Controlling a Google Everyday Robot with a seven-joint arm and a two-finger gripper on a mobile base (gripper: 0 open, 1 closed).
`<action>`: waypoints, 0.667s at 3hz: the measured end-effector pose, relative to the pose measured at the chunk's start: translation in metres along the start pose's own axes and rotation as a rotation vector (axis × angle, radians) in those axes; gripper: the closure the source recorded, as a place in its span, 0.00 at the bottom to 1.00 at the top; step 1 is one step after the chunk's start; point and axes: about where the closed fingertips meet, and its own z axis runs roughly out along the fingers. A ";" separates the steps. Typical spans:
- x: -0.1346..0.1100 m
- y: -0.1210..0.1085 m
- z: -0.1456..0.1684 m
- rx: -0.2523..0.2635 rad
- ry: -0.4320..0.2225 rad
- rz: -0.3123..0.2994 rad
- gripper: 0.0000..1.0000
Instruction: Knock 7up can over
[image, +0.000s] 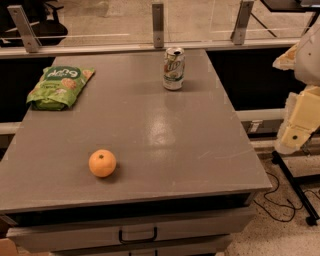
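The can (173, 69) stands upright at the far side of the table (180, 150), a little right of centre, shiny top up and green logo facing us. Nothing touches it and it has open grey tabletop all around. The knock has not happened, so the whole task is left to do.

Off to the right, past the table's edge and well apart from the can, hangs the gripper (299, 125), a pale cream block at the frame's border with more of the arm above it. It sits nearer to us than the can and outside the tabletop altogether. It is spread wide open, and it holds nothing that I can see.

What remains, by my reading: bring the gripper in over the right edge, travel to the far side, and push the can sideways near its top until it tips.

Elsewhere, a green snack bag (60, 86) lies flat at the far left, and an orange (102, 163) rests near the front left. Both are well clear of any path coming in from the right, so they should not get in the way.
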 end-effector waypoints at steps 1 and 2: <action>0.000 0.000 0.000 0.000 0.000 0.000 0.00; -0.002 -0.003 0.000 0.006 -0.018 0.004 0.00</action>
